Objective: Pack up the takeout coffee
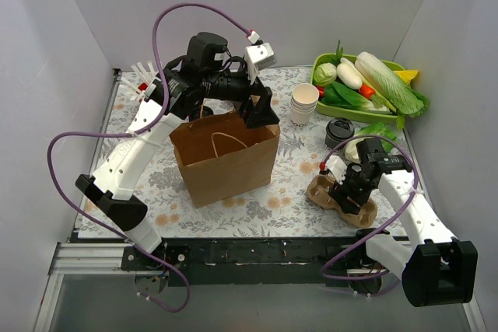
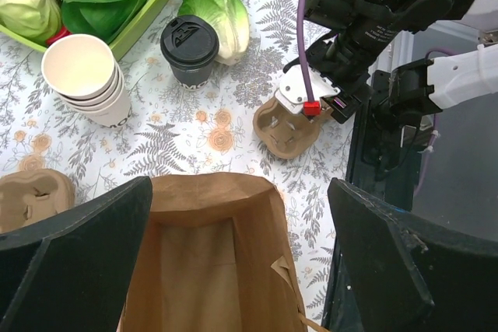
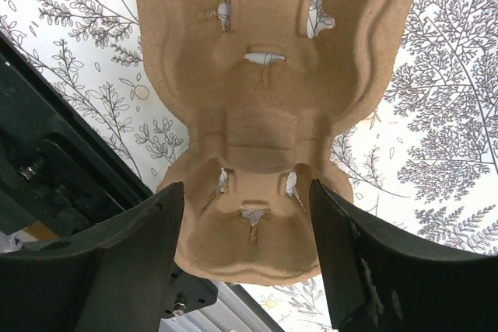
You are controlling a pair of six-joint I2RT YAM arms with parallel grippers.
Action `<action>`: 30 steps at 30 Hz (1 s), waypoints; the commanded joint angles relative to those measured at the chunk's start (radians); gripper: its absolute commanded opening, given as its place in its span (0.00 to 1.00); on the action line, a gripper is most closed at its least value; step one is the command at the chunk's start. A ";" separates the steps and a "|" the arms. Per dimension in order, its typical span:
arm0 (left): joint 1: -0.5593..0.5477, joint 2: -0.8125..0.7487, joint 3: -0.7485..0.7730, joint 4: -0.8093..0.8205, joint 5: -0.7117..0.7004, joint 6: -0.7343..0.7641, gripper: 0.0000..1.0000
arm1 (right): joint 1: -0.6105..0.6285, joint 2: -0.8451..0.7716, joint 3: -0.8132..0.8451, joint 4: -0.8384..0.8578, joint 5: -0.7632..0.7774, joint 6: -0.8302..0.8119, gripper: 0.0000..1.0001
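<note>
The takeout coffee, a black cup with a black lid, stands on the table right of the brown paper bag; it also shows in the left wrist view. The tan pulp carrier lies near the front right, empty. My right gripper hangs low over it, open, its fingers either side of the carrier's near well. My left gripper is open above the bag's mouth, holding nothing. The bag stands upright, open and looks empty.
A stack of white paper cups stands behind the coffee. A green tray of vegetables sits at the back right, with a lettuce beside it. A second pulp carrier lies behind the bag. A red cup of straws stands at the back left.
</note>
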 commanded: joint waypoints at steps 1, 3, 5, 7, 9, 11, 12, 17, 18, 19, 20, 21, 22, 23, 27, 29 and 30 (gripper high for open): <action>0.005 -0.033 0.000 0.004 -0.034 0.008 0.98 | -0.002 0.001 0.031 0.044 -0.001 0.010 0.72; 0.006 -0.034 -0.004 0.002 -0.041 0.014 0.98 | -0.002 0.007 0.029 0.051 -0.003 0.011 0.71; 0.008 -0.030 -0.003 0.002 -0.044 0.014 0.98 | -0.002 0.020 0.023 0.071 -0.007 0.022 0.70; 0.008 -0.026 0.002 0.002 -0.047 0.014 0.98 | -0.002 0.037 0.020 0.082 -0.007 0.028 0.70; 0.008 -0.023 0.002 0.006 -0.052 0.015 0.98 | -0.004 0.056 0.023 0.094 -0.004 0.034 0.68; 0.009 -0.022 0.003 0.002 -0.054 0.017 0.98 | -0.002 0.065 0.025 0.098 -0.003 0.034 0.68; 0.009 -0.022 0.005 0.004 -0.057 0.017 0.98 | -0.002 0.073 0.023 0.104 0.000 0.036 0.68; 0.009 -0.019 0.005 0.002 -0.063 0.018 0.98 | -0.004 0.080 0.018 0.114 0.004 0.036 0.67; 0.009 -0.019 0.005 0.002 -0.063 0.018 0.98 | -0.004 0.085 0.015 0.114 0.005 0.036 0.67; 0.009 -0.019 0.003 0.002 -0.063 0.020 0.98 | -0.002 0.085 0.014 0.113 0.004 0.036 0.67; 0.009 -0.017 0.003 0.002 -0.064 0.020 0.98 | -0.002 0.086 0.014 0.108 0.004 0.036 0.66; 0.009 -0.017 0.002 0.002 -0.063 0.022 0.98 | -0.004 0.087 0.012 0.107 -0.001 0.036 0.66; 0.009 -0.019 0.002 0.001 -0.064 0.020 0.98 | -0.002 0.085 0.017 0.096 -0.006 0.036 0.65; 0.009 -0.017 0.002 -0.002 -0.063 0.022 0.98 | -0.002 0.085 0.022 0.088 -0.024 0.038 0.65; 0.009 -0.019 0.000 -0.002 -0.063 0.026 0.98 | -0.002 0.068 0.035 0.078 -0.056 0.064 0.65; 0.009 -0.020 -0.001 -0.002 -0.064 0.028 0.98 | -0.001 0.070 0.043 0.078 -0.056 0.108 0.66; 0.009 -0.020 -0.001 -0.002 -0.064 0.029 0.98 | -0.001 0.079 0.048 0.078 -0.053 0.132 0.67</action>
